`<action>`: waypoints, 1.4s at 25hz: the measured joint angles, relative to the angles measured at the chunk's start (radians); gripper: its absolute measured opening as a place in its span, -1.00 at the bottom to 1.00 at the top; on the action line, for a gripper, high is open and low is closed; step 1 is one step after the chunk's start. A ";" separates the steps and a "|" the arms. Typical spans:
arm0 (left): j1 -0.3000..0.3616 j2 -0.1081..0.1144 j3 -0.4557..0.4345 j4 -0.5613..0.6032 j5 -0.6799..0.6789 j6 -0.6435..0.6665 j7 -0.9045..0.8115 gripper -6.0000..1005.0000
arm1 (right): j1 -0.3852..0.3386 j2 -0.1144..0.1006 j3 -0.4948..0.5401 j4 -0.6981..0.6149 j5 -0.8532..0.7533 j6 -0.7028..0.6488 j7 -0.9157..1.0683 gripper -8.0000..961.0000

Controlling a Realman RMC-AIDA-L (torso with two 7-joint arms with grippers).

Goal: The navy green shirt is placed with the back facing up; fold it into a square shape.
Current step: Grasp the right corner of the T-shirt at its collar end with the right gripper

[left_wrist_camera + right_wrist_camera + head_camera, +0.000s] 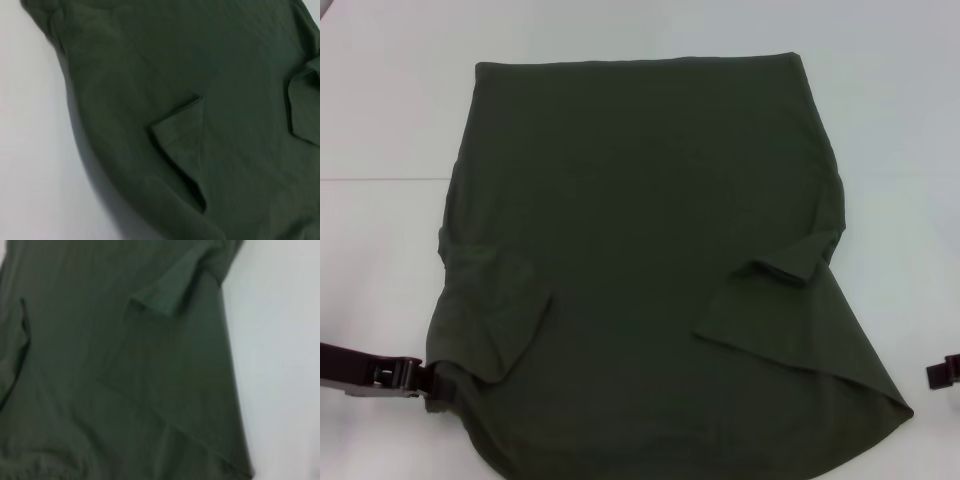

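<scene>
- Now the navy green shirt (640,260) lies spread on the white desk (380,100), both side parts folded inward over its middle.
- Its left sleeve (500,320) and right sleeve (790,265) lie flat on top of the fabric; the wrist views show them as angled flaps.
- At the shirt's near-left edge, the left gripper (425,378) holds the cloth between its closed fingers.
- Just beside the shirt, the right gripper (942,372) sits at the frame's right edge, mostly cut off, so its fingers cannot be judged.
</scene>
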 joint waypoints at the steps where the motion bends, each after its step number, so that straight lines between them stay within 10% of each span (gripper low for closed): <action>1: 0.002 -0.001 0.000 0.000 0.000 -0.001 0.000 -0.94 | -0.002 0.007 -0.001 0.003 -0.002 0.008 -0.007 0.90; 35: 0.014 -0.010 -0.006 -0.005 -0.005 -0.016 0.022 -0.94 | 0.015 0.062 -0.093 0.095 -0.016 0.170 -0.049 0.90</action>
